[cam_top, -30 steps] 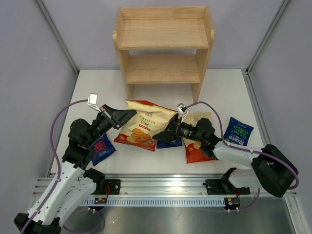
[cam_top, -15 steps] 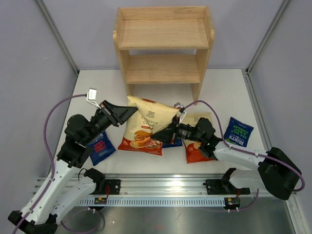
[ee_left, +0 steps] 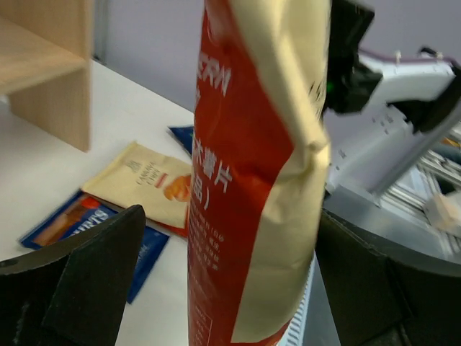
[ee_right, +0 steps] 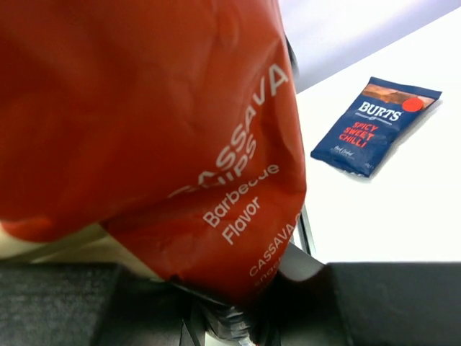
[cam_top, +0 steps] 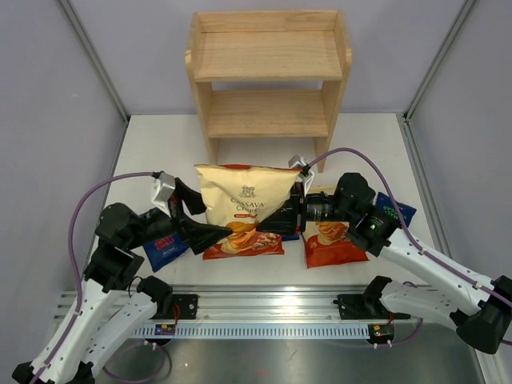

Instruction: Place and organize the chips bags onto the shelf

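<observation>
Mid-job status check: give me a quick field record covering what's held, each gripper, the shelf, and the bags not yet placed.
held: Cassava Chips bag, upright between both grippers, in front of the shelf
right gripper: shut on the held bag
left gripper: open, fingers straddling the bag
shelf: both tiers bare
lying flat: second Cassava bag, red-labelled Burts bag, green-labelled Burts bag (partly hidden)

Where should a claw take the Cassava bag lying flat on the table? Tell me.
Probably the near bottom edge of the flat Cassava bag, pinched from above on the robot's side: it lies face up, and the right arm covers its far end.
</observation>
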Robot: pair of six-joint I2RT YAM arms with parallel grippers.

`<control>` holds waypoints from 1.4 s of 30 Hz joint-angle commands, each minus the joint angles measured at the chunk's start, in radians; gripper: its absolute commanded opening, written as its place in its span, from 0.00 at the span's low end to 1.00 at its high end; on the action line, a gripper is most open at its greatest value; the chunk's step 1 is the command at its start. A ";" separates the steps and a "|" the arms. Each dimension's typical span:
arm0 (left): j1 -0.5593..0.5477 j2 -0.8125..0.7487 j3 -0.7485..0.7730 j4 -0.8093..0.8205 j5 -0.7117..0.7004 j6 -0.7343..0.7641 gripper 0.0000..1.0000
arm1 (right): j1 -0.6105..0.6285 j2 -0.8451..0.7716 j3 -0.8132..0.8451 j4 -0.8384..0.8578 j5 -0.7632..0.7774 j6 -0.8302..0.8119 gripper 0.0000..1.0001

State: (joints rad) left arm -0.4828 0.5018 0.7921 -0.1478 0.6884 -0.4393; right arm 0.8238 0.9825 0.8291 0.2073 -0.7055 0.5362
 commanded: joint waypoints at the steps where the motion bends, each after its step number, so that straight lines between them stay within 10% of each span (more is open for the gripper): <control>1: -0.005 0.021 -0.054 0.115 0.233 0.019 0.99 | 0.009 0.007 0.123 -0.175 -0.077 -0.073 0.21; 5: -0.008 0.049 -0.040 0.082 0.209 0.047 0.95 | 0.009 0.019 0.179 -0.255 -0.095 -0.094 0.24; 10: -0.014 0.043 -0.077 0.221 0.186 -0.047 0.38 | 0.009 0.030 0.212 -0.279 -0.075 -0.099 0.25; 15: -0.014 0.018 -0.077 0.261 0.087 -0.108 0.33 | 0.008 -0.005 0.214 -0.289 0.006 -0.102 0.42; 20: -0.014 -0.025 -0.077 0.283 -0.116 -0.220 0.32 | 0.009 -0.141 0.131 -0.306 0.286 -0.072 0.99; 23: -0.014 -0.023 -0.074 0.307 -0.222 -0.324 0.26 | 0.008 -0.255 0.047 -0.312 0.528 -0.006 0.99; 31: -0.014 0.035 -0.157 0.681 -0.384 -0.669 0.21 | 0.009 -0.432 -0.272 0.085 0.474 0.133 0.99; 42: -0.092 0.142 -0.248 1.001 -0.628 -0.943 0.17 | 0.028 -0.018 -0.343 0.815 0.383 0.390 0.99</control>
State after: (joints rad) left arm -0.5476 0.6594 0.5407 0.6453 0.1951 -1.2877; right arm 0.8337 0.8833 0.4541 0.7048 -0.3145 0.8623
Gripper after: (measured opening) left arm 0.175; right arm 0.993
